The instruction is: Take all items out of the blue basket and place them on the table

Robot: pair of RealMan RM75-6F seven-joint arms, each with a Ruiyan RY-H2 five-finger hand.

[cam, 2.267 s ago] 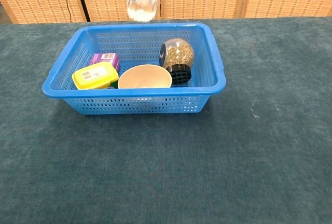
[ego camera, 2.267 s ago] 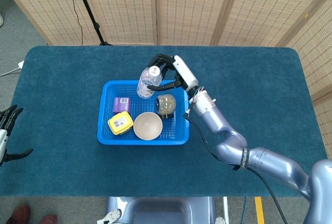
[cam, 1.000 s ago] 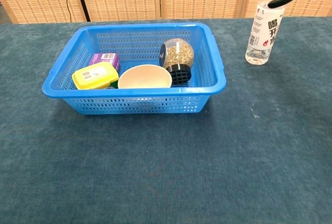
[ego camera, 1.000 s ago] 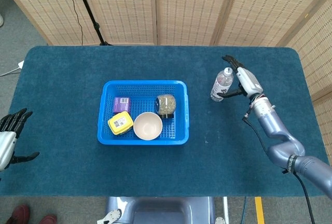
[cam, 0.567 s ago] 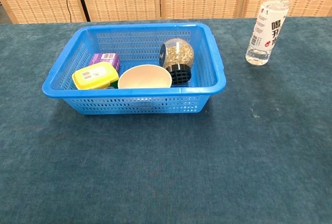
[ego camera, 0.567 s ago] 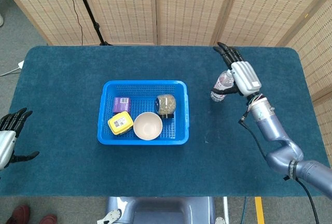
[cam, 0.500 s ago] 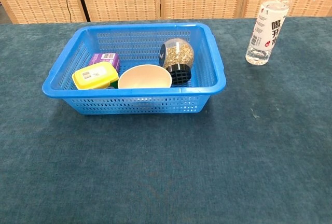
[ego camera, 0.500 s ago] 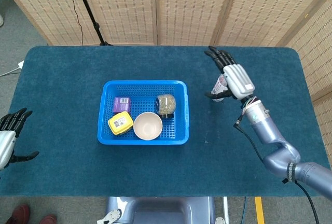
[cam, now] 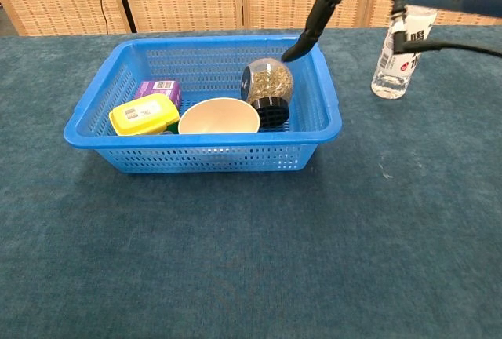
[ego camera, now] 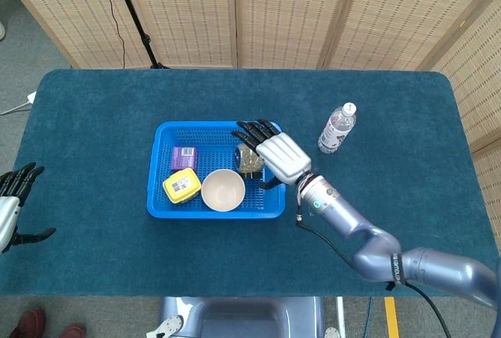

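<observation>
From the head view, the right hand [ego camera: 280, 155] is up over the right side of the blue basket [ego camera: 160, 167]. Its fingers are spread apart and it holds nothing. It hangs right above the round jar [ego camera: 249, 159], so I think the jar is the next thing to grab. The jar is see-through, full of dry brown-green bits, and has a black lid. Next to it is a smooth cream bowl [ego camera: 223, 190], round and empty. On the left side of the basket are a yellow box [ego camera: 182, 186] and a small purple box [ego camera: 184, 156]. The basket is plastic with lots of little holes. A clear water bottle [ego camera: 337, 128] stands on the table to the right, far from the basket, so it is already out. The table [ego camera: 94, 119] has a soft, fuzzy dark blue cover. The left hand [ego camera: 11, 201] waits at the left edge, fingers open, holding nothing.

From the chest view, the forearm, part of the palm and some dark fingers [cam: 314, 21] of the right hand show, at the top. One points down at the jar [cam: 267, 88] but does not touch it. The jar lies tipped, lid toward the near side, resting by the bowl [cam: 219, 115]. The yellow box [cam: 143, 114] looks shiny with round corners. The purple box [cam: 159, 89] sits behind it. The bottle [cam: 401, 47] stands upright at the far right.
</observation>
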